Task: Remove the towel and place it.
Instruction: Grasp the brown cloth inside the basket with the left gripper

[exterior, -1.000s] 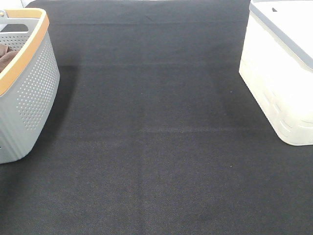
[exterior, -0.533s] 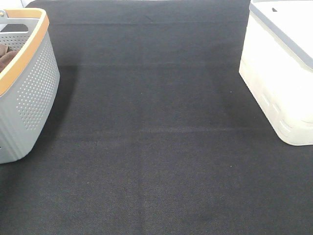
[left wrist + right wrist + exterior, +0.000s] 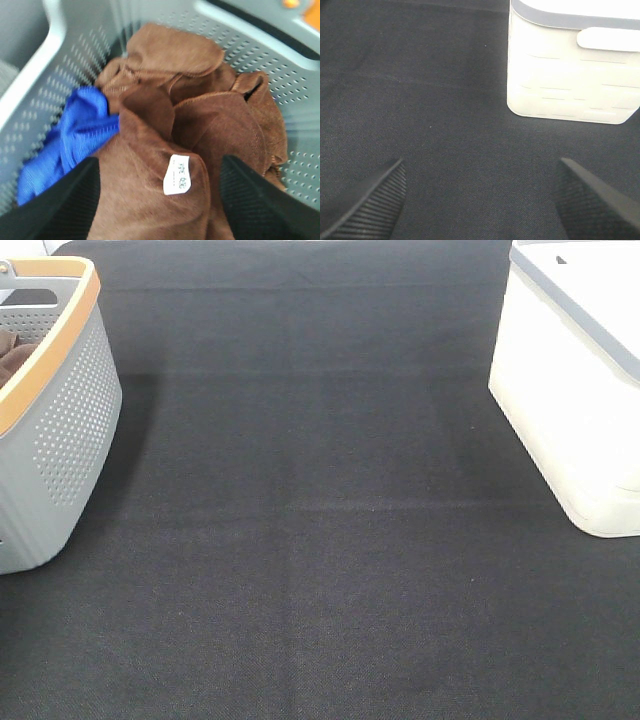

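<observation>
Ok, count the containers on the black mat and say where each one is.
2. The grey perforated basket stands at the left of the black mat; the white bin stands at its right. Both are cropped in the high view, so more could sit outside it.

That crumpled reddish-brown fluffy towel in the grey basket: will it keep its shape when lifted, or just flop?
It will probably flop: the reddish-brown plush towel lies in soft, loose folds, so it should drape and hang. It looks like fluffy cloth, so it is likely light for its bulk. It may drag along the blue cloth pressed against it.
</observation>
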Robot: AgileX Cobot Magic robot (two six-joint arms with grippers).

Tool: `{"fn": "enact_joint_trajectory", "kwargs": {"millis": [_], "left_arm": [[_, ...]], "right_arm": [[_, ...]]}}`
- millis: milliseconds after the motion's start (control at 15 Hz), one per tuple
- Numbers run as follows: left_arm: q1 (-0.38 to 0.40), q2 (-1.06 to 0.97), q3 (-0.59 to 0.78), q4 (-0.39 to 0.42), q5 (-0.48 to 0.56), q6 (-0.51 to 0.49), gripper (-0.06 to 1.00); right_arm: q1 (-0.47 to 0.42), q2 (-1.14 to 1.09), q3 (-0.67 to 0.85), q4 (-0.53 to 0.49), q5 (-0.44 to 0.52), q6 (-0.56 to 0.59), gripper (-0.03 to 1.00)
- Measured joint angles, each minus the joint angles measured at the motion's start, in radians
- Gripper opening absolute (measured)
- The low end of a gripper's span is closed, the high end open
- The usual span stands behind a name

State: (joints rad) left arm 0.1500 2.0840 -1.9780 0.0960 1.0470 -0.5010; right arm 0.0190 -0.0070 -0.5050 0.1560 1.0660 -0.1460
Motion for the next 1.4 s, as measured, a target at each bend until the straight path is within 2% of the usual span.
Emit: {"fn": "enact_joint_trajectory", "kwargs": {"millis": [133,200,867,1000,1133,1267,1333,1400], "left_arm": [[0.064,0.018,0.0,-0.142,0.009,-0.012,0.65],[0.082,0.026,0.0,-0.18,0.009,-0.012,0.65],[0.089,0.134,-0.001,-0.247,-0.135,-0.012,0.65],[0.089,0.158,-0.001,-0.262,-0.157,-0.012,0.62],[0.089,0.162,-0.001,-0.264,-0.166,-0.01,0.46],[0.089,0.162,-0.008,-0.264,-0.168,0.029,0.25],[0.089,0.162,-0.008,-0.265,-0.155,0.068,0.07],[0.089,0.162,-0.008,-0.267,-0.141,0.091,0.0]], "right_arm": [[0.0,0.0,0.0,0.0,0.0,0.0,0.76],[0.0,0.0,0.0,0.0,0.0,0.0,0.76],[0.0,0.0,0.0,0.0,0.0,0.0,0.76],[0.0,0.0,0.0,0.0,0.0,0.0,0.76],[0.0,0.0,0.0,0.0,0.0,0.0,0.76],[0.0,0.0,0.0,0.0,0.0,0.0,0.76],[0.0,0.0,0.0,0.0,0.0,0.0,0.76],[0.0,0.0,0.0,0.0,0.0,0.0,0.76]]}}
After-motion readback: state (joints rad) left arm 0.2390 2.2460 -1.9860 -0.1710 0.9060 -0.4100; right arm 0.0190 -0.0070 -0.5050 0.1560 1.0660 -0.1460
